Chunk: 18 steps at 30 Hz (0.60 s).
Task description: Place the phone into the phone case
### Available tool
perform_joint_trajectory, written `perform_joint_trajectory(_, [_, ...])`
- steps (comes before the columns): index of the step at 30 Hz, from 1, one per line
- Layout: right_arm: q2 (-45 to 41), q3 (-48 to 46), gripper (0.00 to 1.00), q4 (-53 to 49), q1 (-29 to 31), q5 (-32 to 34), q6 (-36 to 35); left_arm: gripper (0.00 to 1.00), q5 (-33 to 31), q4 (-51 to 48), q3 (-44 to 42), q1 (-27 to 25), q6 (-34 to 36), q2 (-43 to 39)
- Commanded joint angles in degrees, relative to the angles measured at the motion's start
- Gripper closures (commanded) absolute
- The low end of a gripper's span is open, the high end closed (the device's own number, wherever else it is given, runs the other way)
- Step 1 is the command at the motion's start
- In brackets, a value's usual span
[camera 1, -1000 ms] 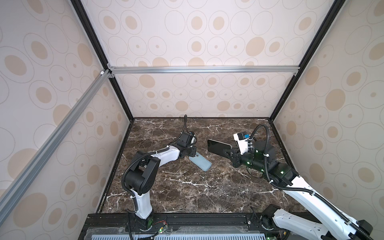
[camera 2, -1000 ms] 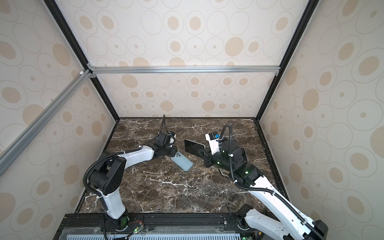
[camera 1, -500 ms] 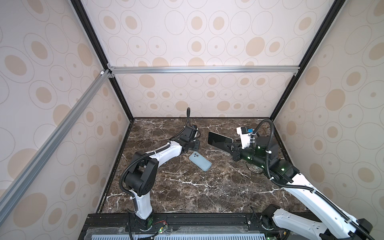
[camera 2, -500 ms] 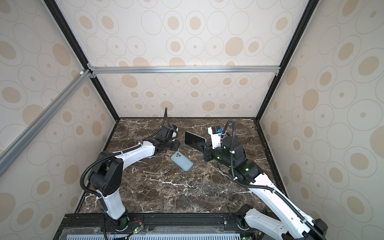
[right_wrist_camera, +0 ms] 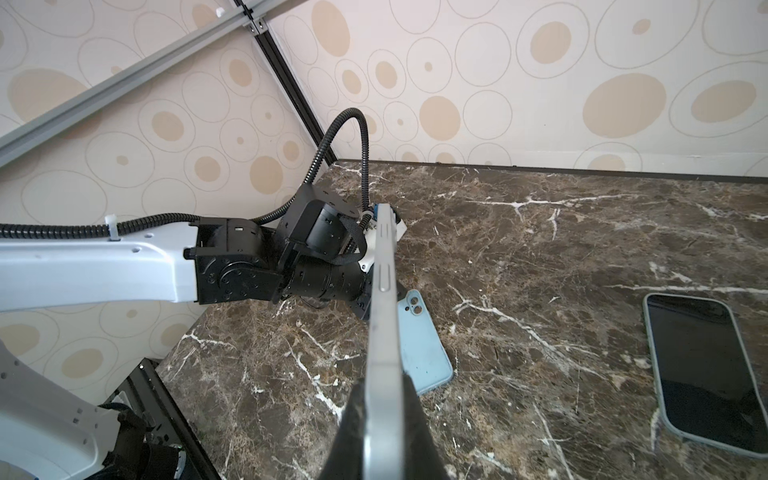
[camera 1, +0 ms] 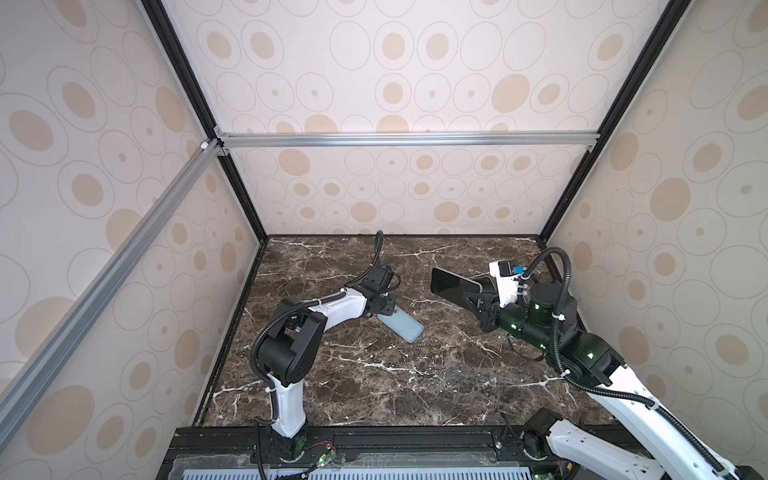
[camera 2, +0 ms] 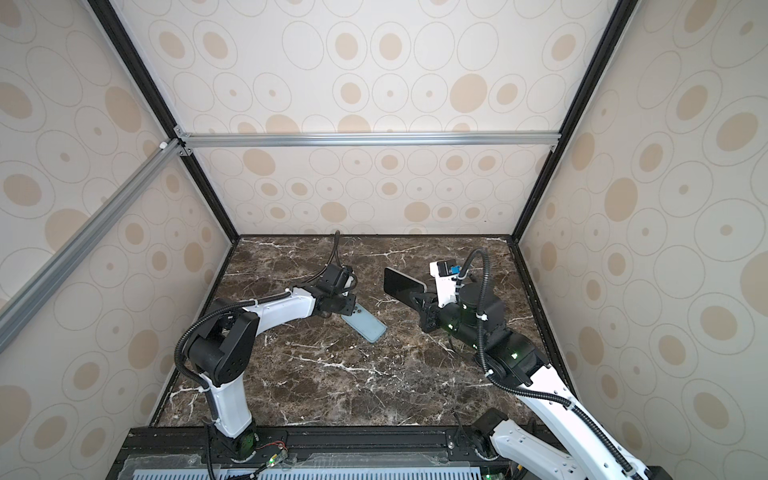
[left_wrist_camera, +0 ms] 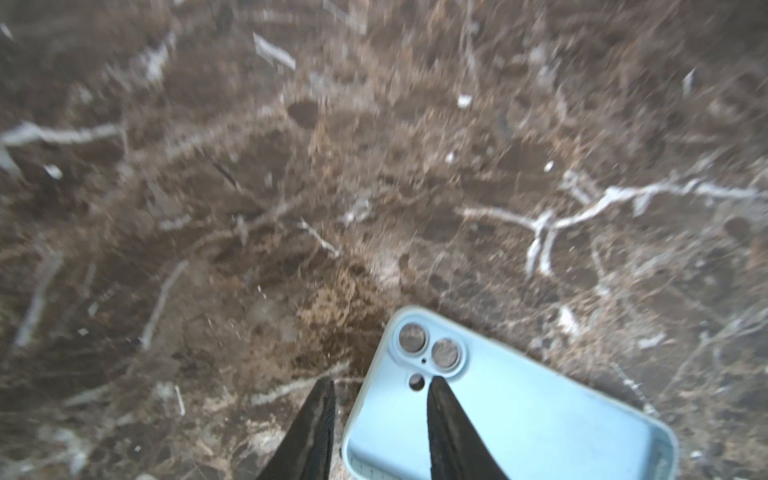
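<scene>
The light blue phone case [camera 1: 401,326] [camera 2: 365,326] lies flat on the dark marble, its camera holes toward the left arm. My left gripper [camera 1: 385,306] [left_wrist_camera: 380,382] is open at that camera end. One finger [left_wrist_camera: 451,432] is over the case [left_wrist_camera: 511,411], the other over the marble beside its short edge. My right gripper [camera 1: 471,297] [right_wrist_camera: 384,380] is shut on the phone [camera 1: 453,286] [camera 2: 404,284] and holds it in the air, to the right of the case. In the right wrist view the phone [right_wrist_camera: 384,291] shows edge-on above the case [right_wrist_camera: 424,353].
In the right wrist view a second phone with a dark screen and pale rim [right_wrist_camera: 706,374] lies flat on the marble, off to the side. Patterned walls [camera 1: 395,195] close in the back and both sides. Black frame rail [camera 1: 374,436] runs along the front.
The left gripper has come down onto the case's camera end with its jaws narrowing. The right gripper has carried the phone slightly back and to the right. The case has stayed put.
</scene>
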Motion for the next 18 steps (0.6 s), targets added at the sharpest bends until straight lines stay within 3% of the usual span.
perform_joint_trajectory(1, [-1.63, 1.71, 1.0, 1.07, -0.27, 0.4, -0.59, 0.63, 1.27, 0.33, -2.68, -0.17, -1.88, -1.27])
perform_joint_trajectory(11, [-1.07, 1.8, 1.0, 1.32, -0.19, -1.72, 1.49, 0.6, 3.8, 1.35, -9.95, -1.63, -4.49, -6.09])
perform_joint_trajectory(18, [-0.92, 1.67, 1.0, 1.19, -0.26, -2.83, 2.56, 0.58, 4.74, 2.85, -16.04, -6.52, -11.31, -11.8])
